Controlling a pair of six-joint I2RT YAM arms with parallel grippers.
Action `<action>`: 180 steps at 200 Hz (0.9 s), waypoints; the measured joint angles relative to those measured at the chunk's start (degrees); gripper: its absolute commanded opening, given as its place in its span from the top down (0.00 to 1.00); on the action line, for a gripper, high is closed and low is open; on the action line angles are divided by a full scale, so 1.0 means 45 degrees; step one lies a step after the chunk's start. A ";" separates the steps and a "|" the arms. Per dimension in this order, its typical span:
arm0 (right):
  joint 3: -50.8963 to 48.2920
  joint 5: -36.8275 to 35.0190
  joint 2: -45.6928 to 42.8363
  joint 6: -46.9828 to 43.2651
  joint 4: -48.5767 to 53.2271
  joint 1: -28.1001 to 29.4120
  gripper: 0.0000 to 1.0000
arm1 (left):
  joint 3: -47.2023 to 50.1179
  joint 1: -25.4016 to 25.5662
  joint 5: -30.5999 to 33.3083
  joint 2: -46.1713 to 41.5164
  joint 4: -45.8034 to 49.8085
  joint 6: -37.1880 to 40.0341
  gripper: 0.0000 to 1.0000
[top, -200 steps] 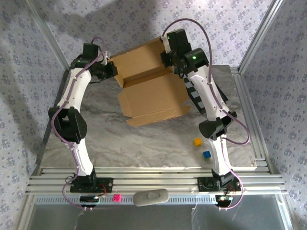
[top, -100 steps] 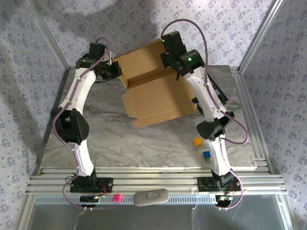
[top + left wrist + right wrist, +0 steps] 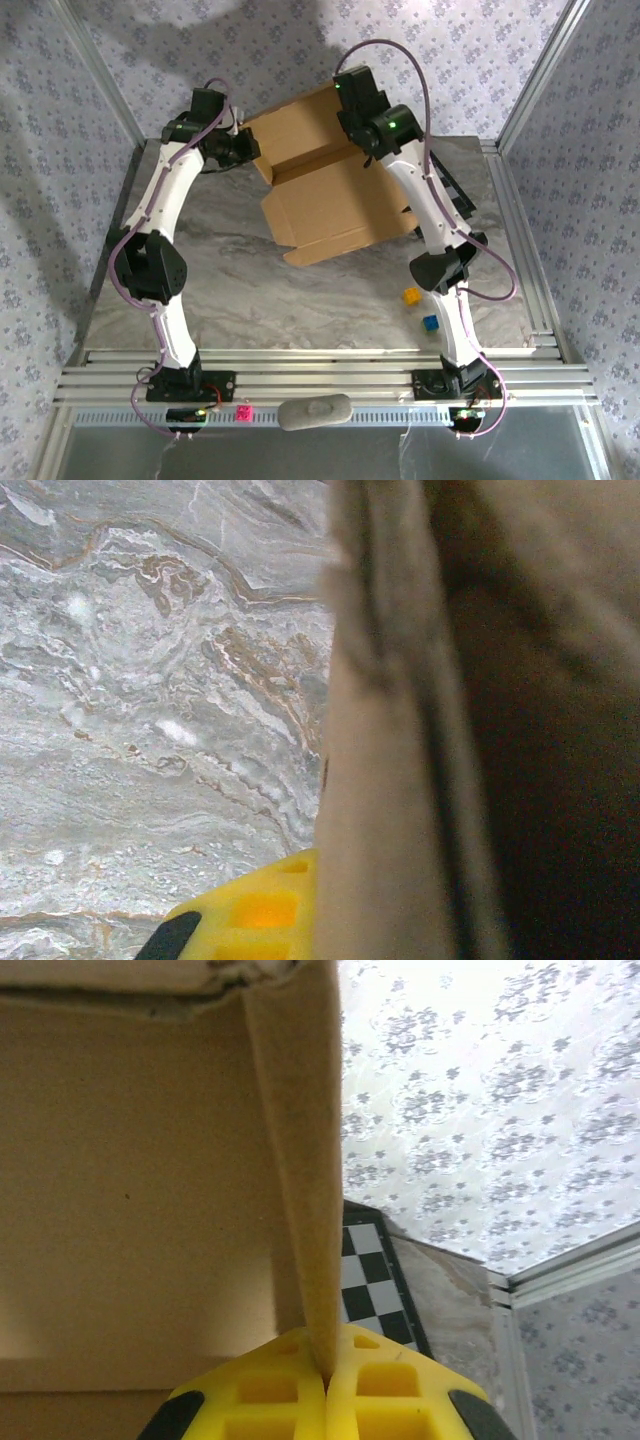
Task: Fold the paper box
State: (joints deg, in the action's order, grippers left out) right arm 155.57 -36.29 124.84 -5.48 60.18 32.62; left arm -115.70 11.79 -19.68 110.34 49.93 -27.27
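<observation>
Both grippers are clamped onto cardboard. The right gripper (image 3: pixel 326 1375) has its yellow fingers (image 3: pixel 260 1395) pinched tight on the thin edge of a flap, as its wrist camera shows plainly. The left gripper (image 3: pixel 243 150) is closed on the box's far left corner. In its own close view one yellow finger (image 3: pixel 250 915) sits pressed against a blurred cardboard edge, with the other side of the grip hidden behind the flap.

Nearest me, on the metal rail between the arm bases, lie a grey oblong pad (image 3: pixel 314 411) and a small pink block (image 3: pixel 241 412). Further in, on the marble table (image 3: pixel 250 290), a yellow cube (image 3: pixel 411 296) and a blue cube (image 3: pixel 430 323) sit close together beside the right arm, well apart from the box.

Beyond them, the paper box (image 3: pixel 330 205) is at the far middle of the table, half formed and skewed, its open side toward me and a large flap rising at the back between the two grippers. A black-and-white checkered board (image 3: pixel 365 1280) lies just past its right side, under the right arm.
</observation>
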 measured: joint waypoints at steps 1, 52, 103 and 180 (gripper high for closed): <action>-0.0019 -0.0063 0.0000 0.0000 -0.0024 0.0010 1.00 | 0.0000 0.0005 -0.0005 0.0000 0.0000 -0.0019 1.00; -0.0374 -0.1933 0.0000 -0.0097 -0.0495 0.0418 1.00 | -0.0117 0.0165 -0.0005 0.0000 0.0005 -0.0301 1.00; -0.0374 -0.1749 -0.0029 -0.0102 -0.0554 0.0578 0.53 | -0.0257 0.0121 0.0248 0.0000 0.0160 -0.0418 1.00; -0.0403 0.2594 -0.1957 0.0816 -0.0083 -0.0316 0.28 | -0.0597 -0.0024 0.0311 0.0010 0.0476 -0.0631 1.00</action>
State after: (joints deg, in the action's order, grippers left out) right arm 153.75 -24.62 116.03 -1.80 59.81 31.20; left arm -118.39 11.68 -18.28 110.39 52.07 -30.11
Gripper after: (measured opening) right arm 0.717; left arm 0.075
